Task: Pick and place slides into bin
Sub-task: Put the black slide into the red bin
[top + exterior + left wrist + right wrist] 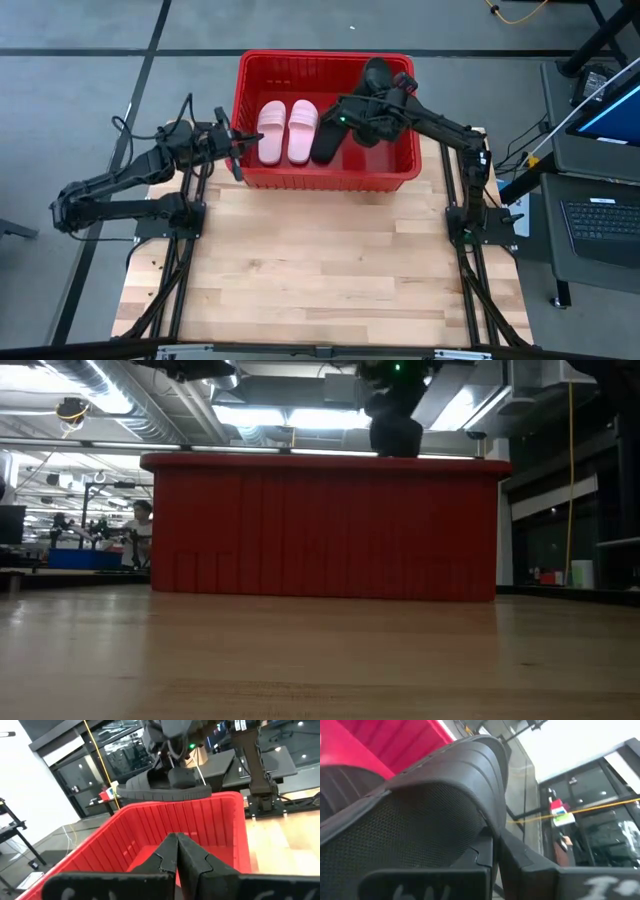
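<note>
In the high view the bare wooden table (320,270) fills the lower half of the frame, and the red bin (327,178) sits at its far edge, upper centre. The left gripper (234,146) reaches just over the bin's left wall, left of centre in the frame; the left wrist view shows its two fingers (197,862) pressed together with nothing between them. Inside the bin, two pale pink slides (288,131) lie side by side in the left half, and one black slide (327,140) lies just to their right. The right gripper (372,112) reaches in over the bin's right half, right of centre in the upper frame, and is clamped on the second black slide (377,75), which is held up near the far rim; the right wrist view shows that sandal's broad strap (435,810) filling the frame against the fingers. In the low view this slide (394,422) shows above the bin's rim at top centre.
</note>
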You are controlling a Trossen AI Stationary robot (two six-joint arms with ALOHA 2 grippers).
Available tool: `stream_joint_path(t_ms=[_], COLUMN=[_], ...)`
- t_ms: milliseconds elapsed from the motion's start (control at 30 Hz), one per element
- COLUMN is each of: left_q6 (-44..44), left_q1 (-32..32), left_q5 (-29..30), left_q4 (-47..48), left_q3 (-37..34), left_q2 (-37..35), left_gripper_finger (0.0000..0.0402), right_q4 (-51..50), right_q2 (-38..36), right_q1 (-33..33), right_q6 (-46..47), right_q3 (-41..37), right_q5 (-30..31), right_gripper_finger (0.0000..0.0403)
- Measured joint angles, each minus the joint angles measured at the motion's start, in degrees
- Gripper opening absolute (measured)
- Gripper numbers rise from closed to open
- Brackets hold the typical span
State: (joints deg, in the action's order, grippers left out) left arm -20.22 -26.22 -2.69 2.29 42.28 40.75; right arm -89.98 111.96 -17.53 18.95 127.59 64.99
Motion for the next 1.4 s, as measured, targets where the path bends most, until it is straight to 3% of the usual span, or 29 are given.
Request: stream_joint_path(t_ms=[300, 567, 933, 1167, 1400], left_q6=[-0.4, -0.9, -1.1, -1.1, -1.1], left_q1=[-4.2, -6.3, -8.2, -9.2, -9.7], left_q5=[-2.4, -2.4, -2.4, -2.4, -2.4], left_q4=[-0.8, -1.1, -0.8, -0.8, -0.8], left_q3=[0.0, 0.0, 0.0, 0.0, 0.0], left_q2=[6.1, 7.5, 7.5, 7.5, 7.5], left_gripper_finger=[0.0002, 0.0002, 0.0001, 0.0001, 0.0002], right_q4=[3.8, 16.8, 34.0, 44.3, 46.2], right_q2=[0.0, 0.0, 0.0, 0.0, 0.0], right_q1=[-3.5, -6.1, -10.0, -11.6, -14.1], right_q6=[-1.9, -9.3, -21.0, -31.3, -31.3], right_q3=[-8.8, -18.9, -32.8, -37.1, -39.4], right_q5=[-3.7, -8.2, -8.2, -10.9, -12.3], right_gripper_finger=[0.0013, 0.0013, 0.0013, 0.0013, 0.0013])
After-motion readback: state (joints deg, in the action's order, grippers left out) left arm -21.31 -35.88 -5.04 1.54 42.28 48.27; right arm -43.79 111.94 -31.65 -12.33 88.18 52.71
